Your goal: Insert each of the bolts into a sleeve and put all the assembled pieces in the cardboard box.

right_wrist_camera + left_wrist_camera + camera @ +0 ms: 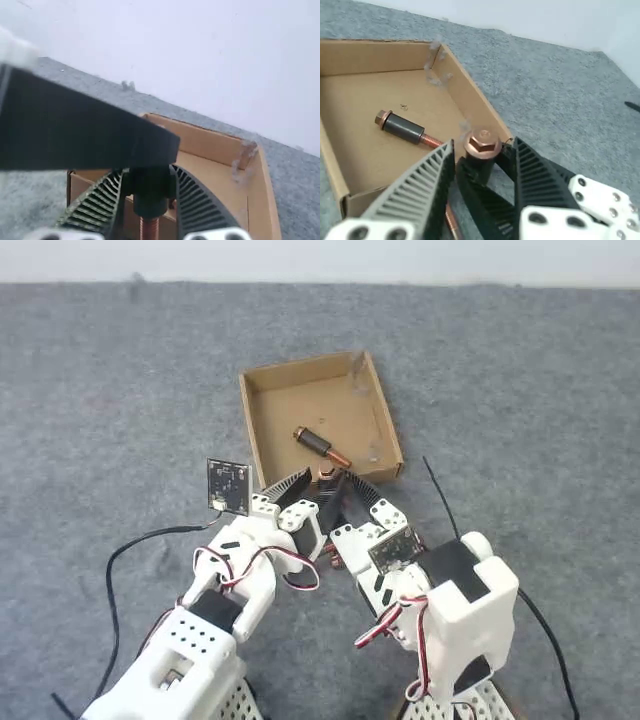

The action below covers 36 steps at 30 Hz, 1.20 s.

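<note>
At the near wall of the cardboard box [262,430] my two grippers meet around one black sleeve [479,172] with a copper bolt [482,142] through it. My right gripper [149,187] is shut on the sleeve [150,192], and the bolt's thread [148,227] sticks out toward its camera. My left gripper [482,146] stands open, its ribbed fingers [427,185] bracketing the bolt head with small gaps. In the high view the left gripper [308,487] and right gripper [347,487] touch tips by the box edge. An assembled piece [320,446] lies inside the box [470,100].
Grey carpet [520,390] surrounds the box on all sides. A small circuit board [228,486] stands on the left arm near the box's near left corner. Cables [125,550] trail along the floor beside both arms.
</note>
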### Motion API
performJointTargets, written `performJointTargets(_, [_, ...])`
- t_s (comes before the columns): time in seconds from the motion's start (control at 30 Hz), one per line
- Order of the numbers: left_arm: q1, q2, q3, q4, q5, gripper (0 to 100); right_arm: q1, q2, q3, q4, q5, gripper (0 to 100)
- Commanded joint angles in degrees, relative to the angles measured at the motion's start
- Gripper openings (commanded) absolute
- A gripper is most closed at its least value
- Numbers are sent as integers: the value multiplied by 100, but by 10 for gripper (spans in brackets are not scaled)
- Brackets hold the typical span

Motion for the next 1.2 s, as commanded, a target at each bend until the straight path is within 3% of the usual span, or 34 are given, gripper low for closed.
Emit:
performJointTargets(0.0, [18,-18,-180,18,62,171,84,-163,-185,-84,123,6])
performJointTargets(0.1, [9,-255,-198,70,62,170,84,-163,-273,136,123,6])
performJointTargets(0.37, [-53,-1705,-198,1468,35,170,145,-163,-308,215,123,6])
performJointTargets(0.7, [-1108,-3244,136,2629,35,168,145,-163,-299,215,123,6])
performJointTargets(0.93, [-1943,-4193,295,3560,35,5,145,-163,-281,215,123,6])
performJointTargets(1.07, [-2330,-4475,268,4264,0,19,145,-163,-273,215,123,6])
performJointTargets(1.17, [-2602,-4440,268,4598,-484,19,224,-171,-273,215,123,6])
